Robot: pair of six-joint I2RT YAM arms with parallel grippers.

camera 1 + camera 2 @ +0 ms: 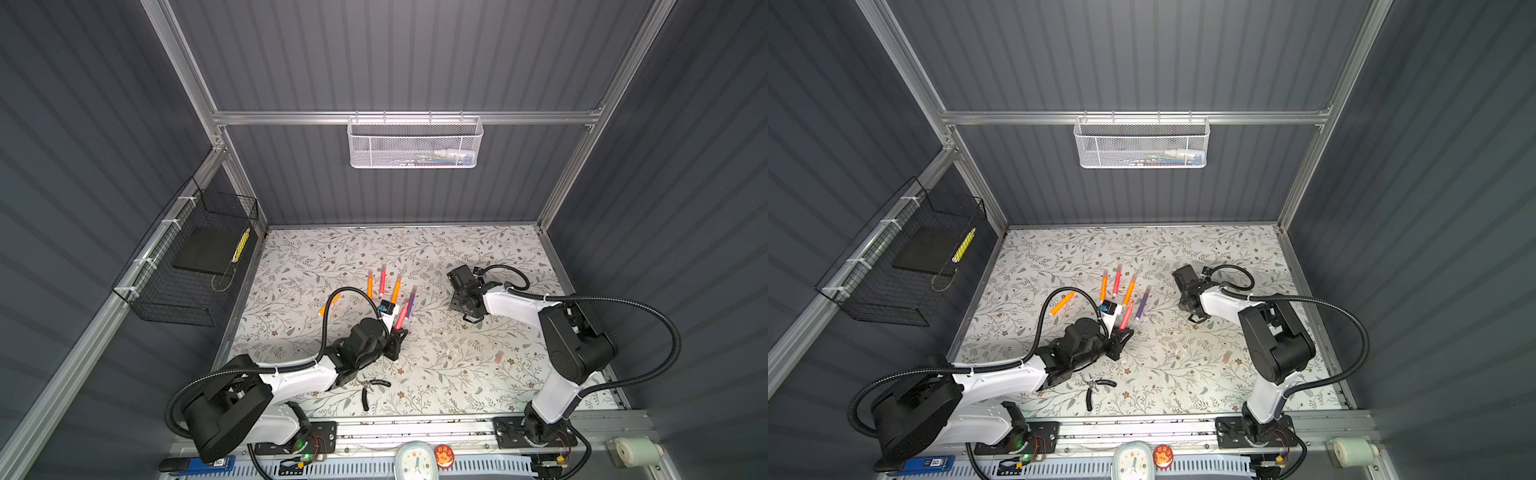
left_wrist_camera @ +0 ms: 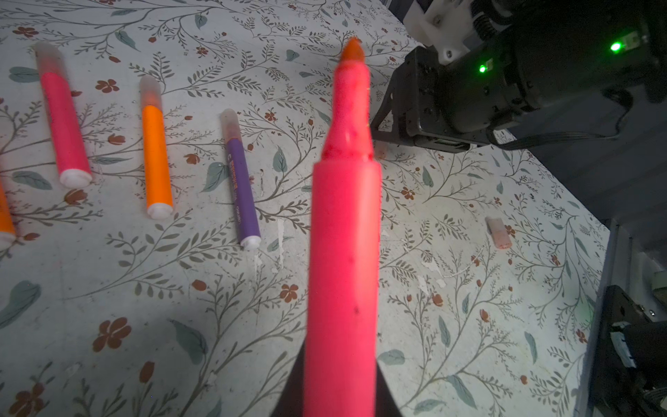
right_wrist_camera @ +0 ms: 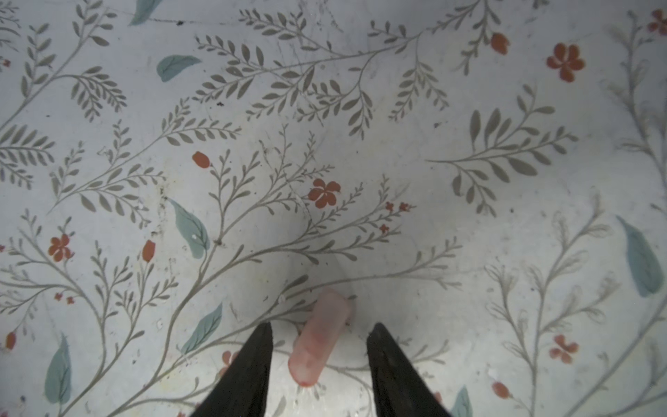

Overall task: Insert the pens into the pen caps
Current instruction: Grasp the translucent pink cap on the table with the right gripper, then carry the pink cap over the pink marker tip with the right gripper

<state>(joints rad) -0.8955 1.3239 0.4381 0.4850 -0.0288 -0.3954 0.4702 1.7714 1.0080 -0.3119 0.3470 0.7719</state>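
Left tool (image 1: 401, 331) clamped on pink-red pen (image 2: 343, 252), tip bare, raised off worktop (image 1: 457, 374). Right tool (image 3: 322, 325) open, jaws either side of pale-pink cap (image 3: 317, 343) lying flat, neither touching. At 12 o'clock of left tool: pink pen (image 2: 65, 126), orange pen (image 2: 155, 159), purple pen (image 2: 242, 187), already capped. Judged roughly midway: held pen uncapped; spare cap (image 1: 498, 356) at 4 o'clock; lone orange pen (image 1: 1062, 303) at 10 o'clock, cap state unclear.

We get soft, even overhead light in both top views, the floral mat (image 1: 457, 249) bright against dim walls (image 1: 83, 124). The pink pen (image 2: 343, 252) rising from the left jaws is soft low down, while the mat beyond them is sharp. Between the right jaws, a hazy cap (image 3: 319, 339) sits in grey shadow.
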